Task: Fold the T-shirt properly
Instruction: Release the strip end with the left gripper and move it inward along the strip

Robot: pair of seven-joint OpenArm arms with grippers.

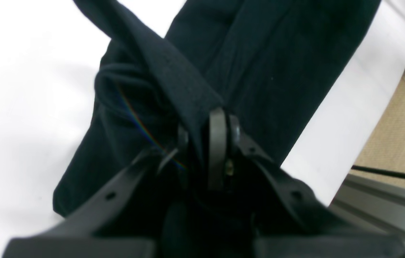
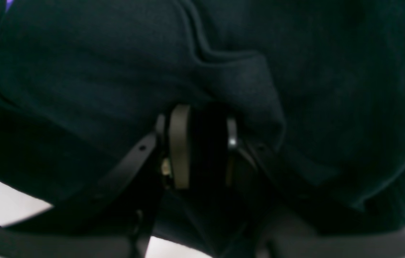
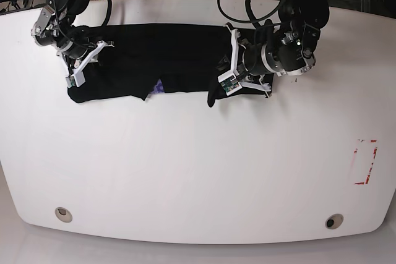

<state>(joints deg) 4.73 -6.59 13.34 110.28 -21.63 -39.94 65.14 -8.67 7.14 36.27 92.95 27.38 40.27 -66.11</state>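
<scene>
Two arms work at opposite ends of one long dark band of cloth, and most of the risk comes from that. The white table (image 3: 198, 171) is bare over its whole near half. The T-shirt (image 3: 154, 60) lies along the far side as a narrow strip running left to right, already doubled lengthwise, with a scrap of purple print showing at its near edge.

The left gripper (image 1: 206, 143) is at the right end of the strip in the base view. Its jaws are pressed together on a ridge of black fabric that rises from the cloth into them. The right gripper (image 2: 202, 143), at the left end, has its jaws a little apart with dark cloth bunched between them; it looks like a pinch through several layers, though how many I cannot tell.

If the two ends are lifted at different heights or speeds, the strip could twist and the lengthwise fold could fall open. The left grip seems to hold only a thin ridge, so a strong pull might let the cloth slip out and drop that end in a heap. The right grip may have caught a thick wad, which could drag hidden layers along and leave a lump inside the next fold. A small tongue of fabric hangs off the near edge close to the left gripper, and it could get trapped crooked. The shirt also lies close to the far edge of the table, so a pull that way might send part of it over.
</scene>
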